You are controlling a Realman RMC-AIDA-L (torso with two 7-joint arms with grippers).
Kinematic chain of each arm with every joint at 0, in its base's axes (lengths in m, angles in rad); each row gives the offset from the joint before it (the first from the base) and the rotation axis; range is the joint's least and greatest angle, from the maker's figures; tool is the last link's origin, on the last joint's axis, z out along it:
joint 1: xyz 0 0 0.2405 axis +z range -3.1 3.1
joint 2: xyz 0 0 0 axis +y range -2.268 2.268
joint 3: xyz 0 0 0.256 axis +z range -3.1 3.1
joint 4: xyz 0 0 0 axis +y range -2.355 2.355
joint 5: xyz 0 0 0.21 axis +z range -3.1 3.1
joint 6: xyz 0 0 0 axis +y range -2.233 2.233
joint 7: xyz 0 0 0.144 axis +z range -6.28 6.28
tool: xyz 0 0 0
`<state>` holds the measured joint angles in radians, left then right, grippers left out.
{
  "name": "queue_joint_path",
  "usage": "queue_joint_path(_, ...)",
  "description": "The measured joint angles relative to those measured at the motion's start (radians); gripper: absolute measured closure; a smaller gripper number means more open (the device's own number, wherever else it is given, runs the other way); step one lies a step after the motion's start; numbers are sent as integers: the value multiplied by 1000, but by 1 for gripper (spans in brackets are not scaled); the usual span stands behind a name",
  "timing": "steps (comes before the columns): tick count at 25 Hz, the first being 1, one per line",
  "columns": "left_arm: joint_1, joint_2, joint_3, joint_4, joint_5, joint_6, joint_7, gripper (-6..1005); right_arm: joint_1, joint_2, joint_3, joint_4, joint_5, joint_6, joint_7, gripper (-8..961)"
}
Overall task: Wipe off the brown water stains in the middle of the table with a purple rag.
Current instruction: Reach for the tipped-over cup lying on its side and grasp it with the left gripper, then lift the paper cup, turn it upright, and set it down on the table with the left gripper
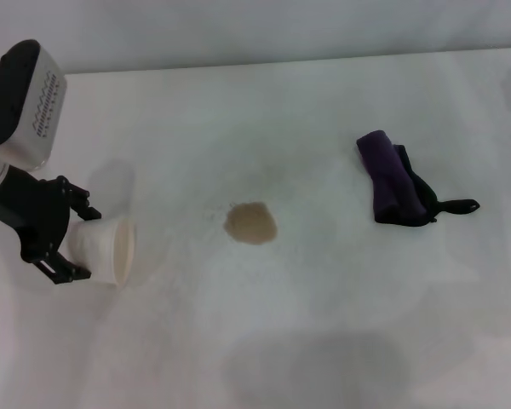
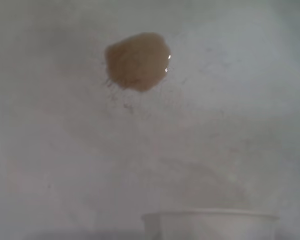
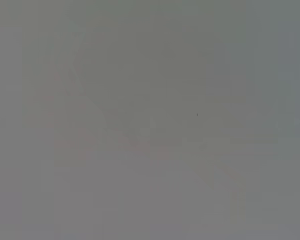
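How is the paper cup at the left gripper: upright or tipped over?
Tipped. The left gripper is open around the paper cup, which lies sideways, its mouth facing the brown water stains.

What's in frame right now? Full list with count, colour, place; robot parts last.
table: 1, plain white, fills the head view.
brown water stains: 1 roundish tan-brown blotch, middle of the table; also seen in the left wrist view.
purple rag: 1, dark purple bunched roll with a black loop strap at one end, lying to the robot's right of the stain, apart from it.
paper cup: 1, white, tipped on its side with its mouth toward the stain, at the robot's left side of the table; its rim shows in the left wrist view.
left gripper: 1, black, at the left edge, open around the paper cup.
right gripper: not in view; its wrist view shows nothing distinct.
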<state>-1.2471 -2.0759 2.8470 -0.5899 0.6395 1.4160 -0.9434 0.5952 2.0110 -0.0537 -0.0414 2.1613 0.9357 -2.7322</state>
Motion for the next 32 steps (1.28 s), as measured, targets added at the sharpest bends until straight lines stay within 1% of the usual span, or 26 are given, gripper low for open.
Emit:
queue_joint_path(12,18,1,0,49,-2,-22,-17,124,4,0,0,-11,-1,2,0,156)
queue_joint_path(20,16,3,0,51,-2,-23,-28,126,2,0,0,-12,-1,2,2,157)
queue_joint_path(27,25,2,-2,44,-39,-25,-32,127,-4,1,-1,-11,-2,2,2,157)
queue_joint_path(32,27,2,-1,37,-87,-32,-88,142,-5,2,-5,-11,-2,2,2,157)
